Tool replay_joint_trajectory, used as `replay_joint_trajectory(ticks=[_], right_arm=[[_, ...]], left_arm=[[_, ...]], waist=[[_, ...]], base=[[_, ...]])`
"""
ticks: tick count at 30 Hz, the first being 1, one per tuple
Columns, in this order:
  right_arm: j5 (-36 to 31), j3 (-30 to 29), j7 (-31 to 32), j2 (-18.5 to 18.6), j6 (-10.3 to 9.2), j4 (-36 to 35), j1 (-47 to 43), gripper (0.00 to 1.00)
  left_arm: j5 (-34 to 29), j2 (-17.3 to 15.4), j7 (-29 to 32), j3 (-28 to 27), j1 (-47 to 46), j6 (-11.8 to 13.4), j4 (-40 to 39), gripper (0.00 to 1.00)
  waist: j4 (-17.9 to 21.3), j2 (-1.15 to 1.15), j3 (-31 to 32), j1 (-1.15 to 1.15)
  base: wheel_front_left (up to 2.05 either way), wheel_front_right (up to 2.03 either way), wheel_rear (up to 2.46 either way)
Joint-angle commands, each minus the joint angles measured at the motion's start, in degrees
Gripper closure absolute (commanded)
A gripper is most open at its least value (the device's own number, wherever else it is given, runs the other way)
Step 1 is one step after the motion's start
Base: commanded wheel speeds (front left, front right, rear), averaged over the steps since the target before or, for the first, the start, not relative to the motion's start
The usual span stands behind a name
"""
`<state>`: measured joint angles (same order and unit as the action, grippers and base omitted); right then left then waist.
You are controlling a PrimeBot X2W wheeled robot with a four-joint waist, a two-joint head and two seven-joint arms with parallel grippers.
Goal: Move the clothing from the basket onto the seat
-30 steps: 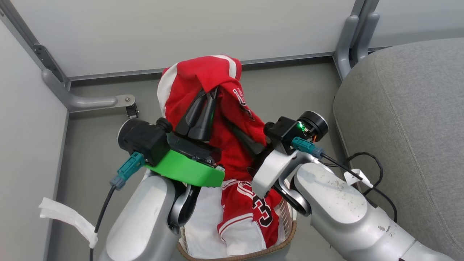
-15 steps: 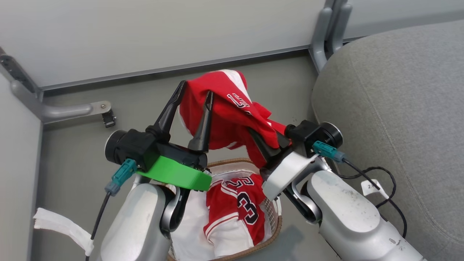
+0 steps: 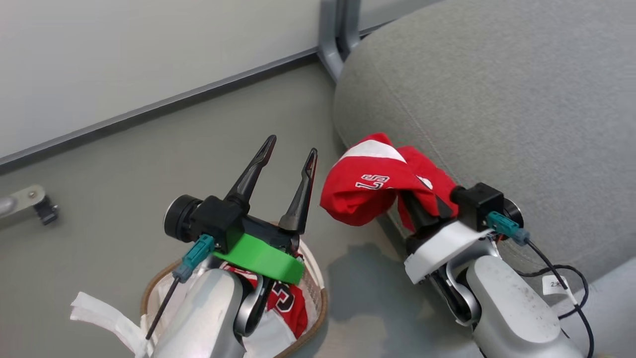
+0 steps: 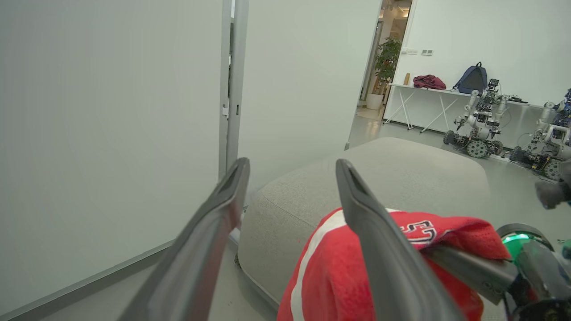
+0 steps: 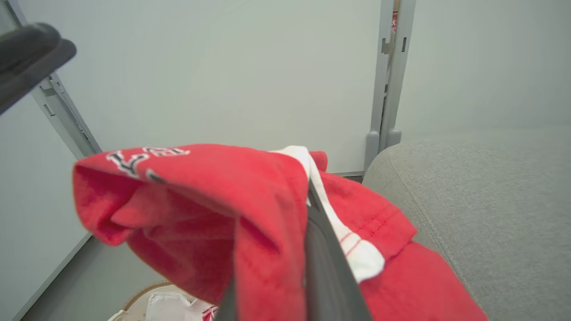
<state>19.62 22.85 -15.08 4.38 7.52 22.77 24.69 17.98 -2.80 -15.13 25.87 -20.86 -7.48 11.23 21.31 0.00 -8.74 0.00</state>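
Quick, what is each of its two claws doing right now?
Left gripper: open, holding nothing.
Right gripper: shut on the red garment, beside the seat.

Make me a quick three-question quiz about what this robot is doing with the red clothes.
1. True or false: the left gripper is clamped on the red garment.
2. Where is the red garment?
A. in the left gripper
B. in the right gripper, held up beside the seat
C. spread flat on top of the seat
3. Fill in: more red clothing lies in the ___.

Key
1. False: its fingers stand apart with nothing between them.
2. B
3. basket
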Motion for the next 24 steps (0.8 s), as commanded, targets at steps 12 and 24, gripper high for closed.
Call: replay_joint_trajectory(ticks=[12,24], right_arm=[[-2.57,-12.42,-0.13,0.87,-0.05,-4.02,-9.93,1.00],[-5.94,-16.22,-0.13,7.35,-0.07,2.29,5.75,1.00]], left_arm=[[2.41,-0.35,-0.04,7.29,-1.53,0.01,2.75,0.00],[0.89,-3.81,-0.04,6.27,-0.36,0.00,3.04,0.00]], waist=[[9.87,0.00,-3.92,0.00],[9.07,0.00,-11.24,0.00]], base=[[0.00,0.00,0.00],[0.00,0.00,0.00]])
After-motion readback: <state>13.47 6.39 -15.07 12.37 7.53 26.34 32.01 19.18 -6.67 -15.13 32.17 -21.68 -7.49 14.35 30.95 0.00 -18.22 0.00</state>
